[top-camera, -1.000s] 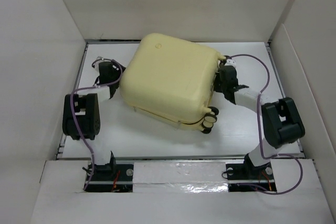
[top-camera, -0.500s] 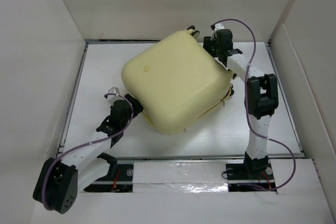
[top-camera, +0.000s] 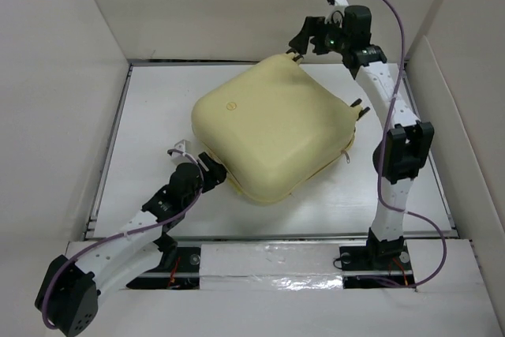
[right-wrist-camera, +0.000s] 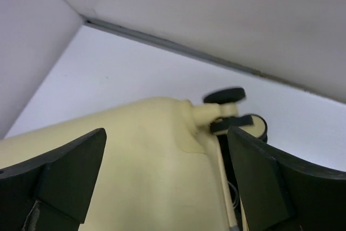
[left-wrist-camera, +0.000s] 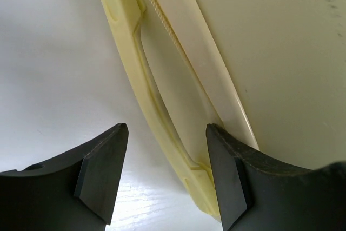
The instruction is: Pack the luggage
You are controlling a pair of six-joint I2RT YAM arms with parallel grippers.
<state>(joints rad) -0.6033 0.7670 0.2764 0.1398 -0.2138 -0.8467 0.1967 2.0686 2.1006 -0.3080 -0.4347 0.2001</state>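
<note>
The inside of the luggage (top-camera: 272, 136) is hidden, since the shell is shut, and its underside cannot be seen from overhead. It is laid flat on the white table (top-camera: 154, 108), turned cornerwise, somewhat right of the middle. The shell is seen as smooth, pale yellow hard plastic with rounded corners (a small round emblem is pressed in near its left corner). The left gripper (top-camera: 211, 173) is set low at the near-left edge. Its jaws are held partly apart, and the luggage's pale yellow carry handle is shown running between them only by the left wrist view; whether anything is touched cannot be judged. The right gripper (top-camera: 304, 39) is raised above the far corner, its jaws spread wide with nothing held. Small black wheels (right-wrist-camera: 224, 97), blurred, are made out clearly only in the right wrist view.
</note>
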